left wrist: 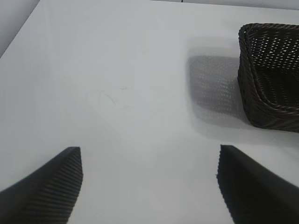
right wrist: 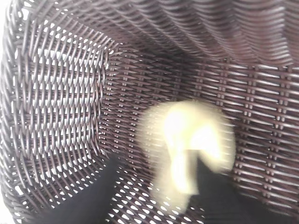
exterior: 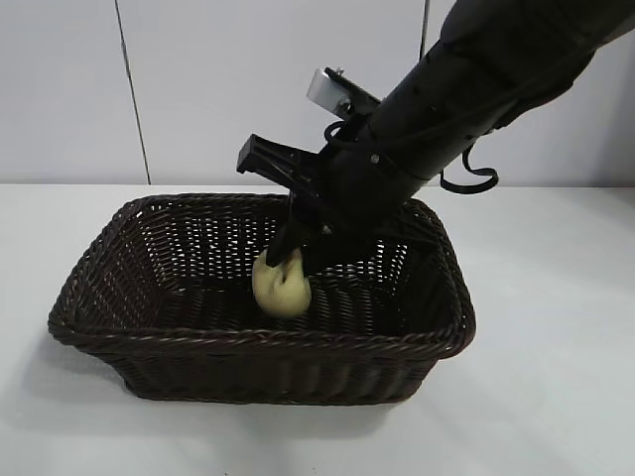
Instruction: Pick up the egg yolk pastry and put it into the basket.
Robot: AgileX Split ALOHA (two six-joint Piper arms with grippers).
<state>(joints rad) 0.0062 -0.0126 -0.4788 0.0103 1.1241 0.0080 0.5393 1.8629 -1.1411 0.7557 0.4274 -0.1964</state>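
Dark woven wicker forms the basket [exterior: 149,337], which sits in the middle of the white counter [exterior: 556,377]. The right hand [exterior: 290,260] reaches down from the far right into the basket and is letting go of the pastry [exterior: 279,286], a pale-yellow bun, just above or on the basket floor; I cannot tell whether it touches the weave. In the right wrist view the pastry [right wrist: 187,140] is blurred, with dark fingers at its sides, and a gap shows beside the left one. The task seems nearly done: the pastry is already inside the basket walls, and what is left, as I judge it, is to finish letting go and lift the arm clear of the rim.

Off to the left, the left hand [left wrist: 149,186] hangs over bare counter with its fingers spread wide, holding nothing. Behind the counter stands a plain pale wall [exterior: 198,79] with a thin vertical seam.
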